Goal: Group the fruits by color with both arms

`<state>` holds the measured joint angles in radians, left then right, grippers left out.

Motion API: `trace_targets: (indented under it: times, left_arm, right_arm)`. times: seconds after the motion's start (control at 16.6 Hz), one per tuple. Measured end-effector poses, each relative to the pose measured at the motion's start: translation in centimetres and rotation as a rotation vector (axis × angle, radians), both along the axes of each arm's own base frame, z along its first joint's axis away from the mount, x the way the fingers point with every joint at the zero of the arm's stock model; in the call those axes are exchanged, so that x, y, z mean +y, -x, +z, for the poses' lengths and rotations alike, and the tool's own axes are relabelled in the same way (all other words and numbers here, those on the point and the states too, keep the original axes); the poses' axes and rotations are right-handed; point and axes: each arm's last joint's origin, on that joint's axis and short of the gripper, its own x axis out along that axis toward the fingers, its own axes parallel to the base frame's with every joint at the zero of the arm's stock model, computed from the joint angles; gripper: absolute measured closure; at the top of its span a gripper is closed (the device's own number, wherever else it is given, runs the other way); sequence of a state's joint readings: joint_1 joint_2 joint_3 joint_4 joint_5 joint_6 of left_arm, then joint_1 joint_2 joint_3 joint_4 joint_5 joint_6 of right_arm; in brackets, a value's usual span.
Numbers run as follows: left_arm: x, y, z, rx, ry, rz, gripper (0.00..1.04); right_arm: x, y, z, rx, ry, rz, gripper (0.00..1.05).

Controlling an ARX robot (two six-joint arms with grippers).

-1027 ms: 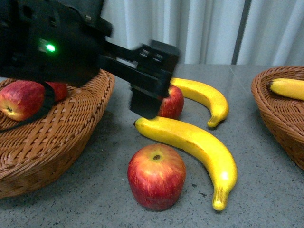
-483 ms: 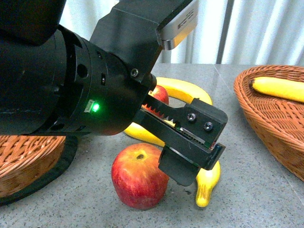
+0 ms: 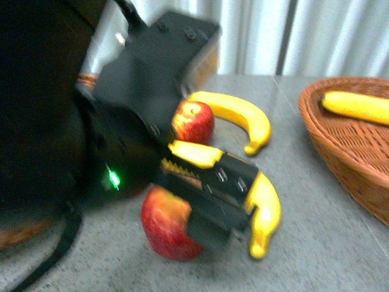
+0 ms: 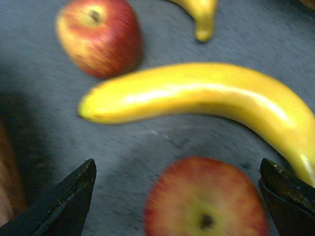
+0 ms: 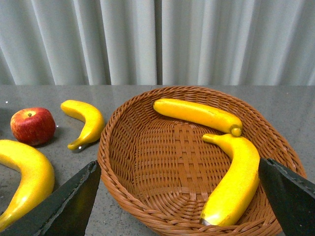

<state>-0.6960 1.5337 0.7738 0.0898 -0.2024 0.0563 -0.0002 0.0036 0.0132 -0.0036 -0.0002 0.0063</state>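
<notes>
Black left end effector (image 4: 177,166) open astride near red-and-yellow apple (image 4: 204,204), presumably for pickup. Right end effector (image 5: 178,167) open, facing brown wicker basket (image 5: 142,147).

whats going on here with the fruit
The left pincer is open, hovering over a red apple on the table, near a long banana. The right pincer is open and empty, facing a wicker basket holding two bananas. A second apple and another banana lie loose on the table.
</notes>
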Motion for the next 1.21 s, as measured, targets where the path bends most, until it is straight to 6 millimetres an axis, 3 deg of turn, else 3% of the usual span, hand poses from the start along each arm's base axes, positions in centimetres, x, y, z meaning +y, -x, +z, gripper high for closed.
trace_targets:
  times: [0.12,0.42,0.54,0.66,0.79,0.97,1.09,1.21]
  left_arm:
    - [-0.6,1.4,-1.5,0.061,-0.003,-0.032,0.07]
    - [-0.5,1.6,-1.9,0.069,0.013,-0.025,0.07]
    - [-0.4,1.7,-1.7,0.064,0.011,-0.031,0.27]
    - [0.3,1.7,-1.1,0.051,0.015,-0.02,0.39]
    - [2.4,0.9,0.7,-0.02,0.028,0.041,0.41]
    - [7.9,-1.2,5.5,-0.209,0.071,0.227,0.42]
    - [11.3,-2.2,6.4,-0.249,0.062,0.345,0.42]
    - [13.4,-2.6,5.9,-0.232,0.064,0.402,0.42]
  right_arm:
    - [0.0,0.0,0.0,0.001,0.0,0.0,0.07]
    - [0.0,0.0,0.0,0.001,0.0,0.0,0.07]
    - [0.0,0.0,0.0,0.001,0.0,0.0,0.07]
    - [0.0,0.0,0.0,0.001,0.0,0.0,0.07]
    - [0.0,0.0,0.0,0.001,0.0,0.0,0.07]
    - [0.0,0.0,0.0,0.0,0.0,0.0,0.07]
    - [0.0,0.0,0.0,0.001,0.0,0.0,0.07]
    - [0.0,0.0,0.0,0.001,0.0,0.0,0.07]
